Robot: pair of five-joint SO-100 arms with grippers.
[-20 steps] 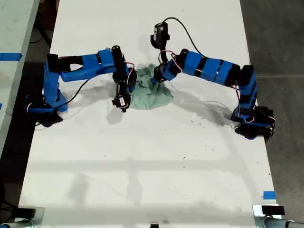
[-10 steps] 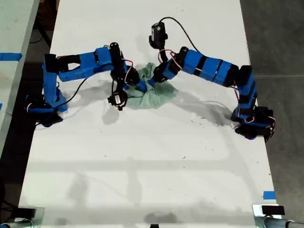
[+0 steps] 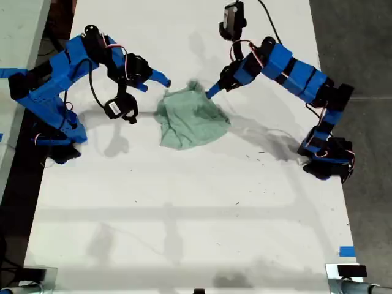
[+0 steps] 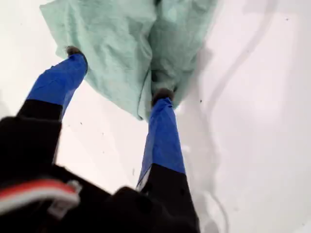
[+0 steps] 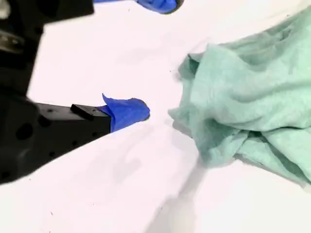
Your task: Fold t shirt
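The t shirt [image 3: 190, 119] is a crumpled pale mint-green heap on the white table [image 3: 184, 208], between the two arms. My first gripper [image 3: 215, 89] belongs to the arm on the exterior view's right. It is open, and its blue fingertips [image 4: 163, 94] hover above the shirt's edge [image 4: 121, 29] with the jaws spread wide. My second gripper [image 3: 156, 84], on the arm at the exterior view's left, is open too. It hovers a short gap away from the shirt [image 5: 252, 92] with bare table between its fingers [image 5: 129, 112].
Both arm bases [image 3: 58, 138] [image 3: 324, 159] stand at the table's side edges in the exterior view. Blue tape marks [image 3: 346, 251] sit near the front right corner in that view. A second pale table [image 3: 18, 37] stands at the exterior view's left.
Both grippers have let go of the shirt and drawn back outward from it. The shirt now lies looser and more spread on the table.
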